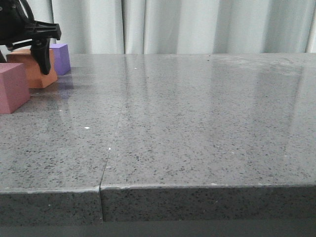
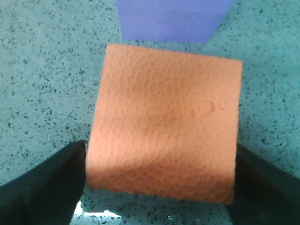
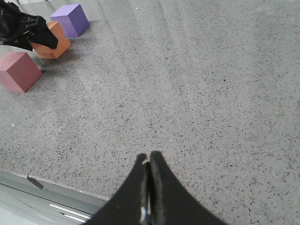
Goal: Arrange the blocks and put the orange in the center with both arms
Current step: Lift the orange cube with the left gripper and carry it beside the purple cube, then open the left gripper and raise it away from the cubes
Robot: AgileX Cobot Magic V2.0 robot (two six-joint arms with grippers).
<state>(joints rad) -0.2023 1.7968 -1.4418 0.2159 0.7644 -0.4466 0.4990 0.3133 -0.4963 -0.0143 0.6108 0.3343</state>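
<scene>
Left arm closed in on the orange cube at the far left of the desk

At the upper left of the front view, the left gripper [image 1: 43, 58] hung over the orange cube [image 1: 29, 69], its jaws spread to either side; in the left wrist view the two black fingers [image 2: 42, 187] flanked the cube's near corners, though whether they pressed it or stood just clear could not be told. The purple cube [image 1: 61, 58] sat just beyond the orange one, the pink cube [image 1: 12, 88] nearer the camera, all three bunched at the left edge of the frame, with the orange one already in the center between the other two. The right gripper [image 3: 149, 187], jaws closed on nothing, waited low in the right wrist view, well apart from the cubes, probably to keep clear.
</scene>
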